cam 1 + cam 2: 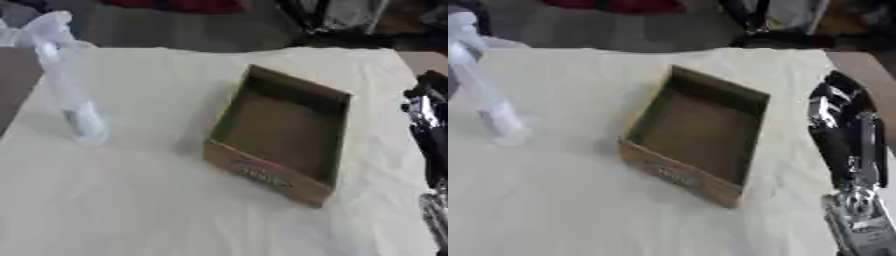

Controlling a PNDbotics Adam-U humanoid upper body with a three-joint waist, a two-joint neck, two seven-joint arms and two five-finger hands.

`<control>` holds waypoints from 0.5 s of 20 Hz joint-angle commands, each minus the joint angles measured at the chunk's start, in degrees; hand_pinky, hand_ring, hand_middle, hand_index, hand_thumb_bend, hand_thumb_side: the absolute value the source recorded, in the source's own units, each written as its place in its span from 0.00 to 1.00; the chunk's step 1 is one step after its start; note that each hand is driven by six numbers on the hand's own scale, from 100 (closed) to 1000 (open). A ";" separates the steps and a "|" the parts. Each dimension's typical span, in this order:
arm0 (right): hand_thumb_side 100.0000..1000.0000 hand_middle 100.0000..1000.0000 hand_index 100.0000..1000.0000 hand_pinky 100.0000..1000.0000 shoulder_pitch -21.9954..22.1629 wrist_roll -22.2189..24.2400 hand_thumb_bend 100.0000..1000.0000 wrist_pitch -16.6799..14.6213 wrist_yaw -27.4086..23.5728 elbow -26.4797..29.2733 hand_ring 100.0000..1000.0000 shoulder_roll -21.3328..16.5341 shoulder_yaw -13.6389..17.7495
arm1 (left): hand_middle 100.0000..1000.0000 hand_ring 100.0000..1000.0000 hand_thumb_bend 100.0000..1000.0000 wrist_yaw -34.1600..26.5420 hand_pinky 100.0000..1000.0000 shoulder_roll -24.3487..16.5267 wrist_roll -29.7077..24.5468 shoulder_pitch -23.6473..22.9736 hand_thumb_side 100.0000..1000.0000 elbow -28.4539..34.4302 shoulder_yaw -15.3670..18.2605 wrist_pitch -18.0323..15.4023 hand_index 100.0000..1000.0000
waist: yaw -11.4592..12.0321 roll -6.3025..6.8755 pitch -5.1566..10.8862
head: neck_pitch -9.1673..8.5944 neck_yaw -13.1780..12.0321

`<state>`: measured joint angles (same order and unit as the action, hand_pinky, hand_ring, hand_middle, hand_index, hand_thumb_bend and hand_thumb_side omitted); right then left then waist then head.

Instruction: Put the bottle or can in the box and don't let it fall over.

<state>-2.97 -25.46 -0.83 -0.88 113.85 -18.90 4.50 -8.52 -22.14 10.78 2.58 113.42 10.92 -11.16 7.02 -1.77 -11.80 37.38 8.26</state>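
Note:
A tall clear bottle [72, 95] with a whitish top stands upright on the white cloth at the far left. An open brown cardboard box [262, 172] with a printed label on its near wall lies in the middle, and nothing is inside it. My right hand [843, 120], black with silver glints, is at the right edge beside the box, fingers roughly level and holding nothing. It is well apart from the bottle. My left hand shows in neither view.
A white cloth [131, 200] covers the table, and bare dark tabletop [13, 82] shows at the left edge beside the bottle. Beyond the far edge are a red object [175, 5] and dark gear [341, 20].

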 commanded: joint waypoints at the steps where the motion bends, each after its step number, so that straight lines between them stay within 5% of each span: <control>1: 0.46 0.77 0.81 0.68 -0.45 0.33 0.00 -0.21 -0.46 0.74 0.72 -1.31 0.07 | 0.71 0.56 0.03 0.09 0.81 -1.73 0.19 0.73 0.46 1.18 0.09 0.24 0.78 | -0.19 0.24 0.80 | -0.01 -0.14; 10: 0.47 0.77 0.81 0.68 -0.36 0.63 0.00 -0.02 -0.75 0.74 0.72 -1.77 -0.07 | 0.76 0.60 0.04 1.21 0.86 -6.51 0.38 1.82 0.40 1.18 -0.49 0.38 0.78 | -0.17 0.32 1.16 | 0.98 -0.02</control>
<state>-2.99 -25.04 -0.82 -1.29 113.85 -19.01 4.21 -7.72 -25.81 10.97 3.88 113.42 10.34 -10.80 6.78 -1.59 -11.67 38.18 8.20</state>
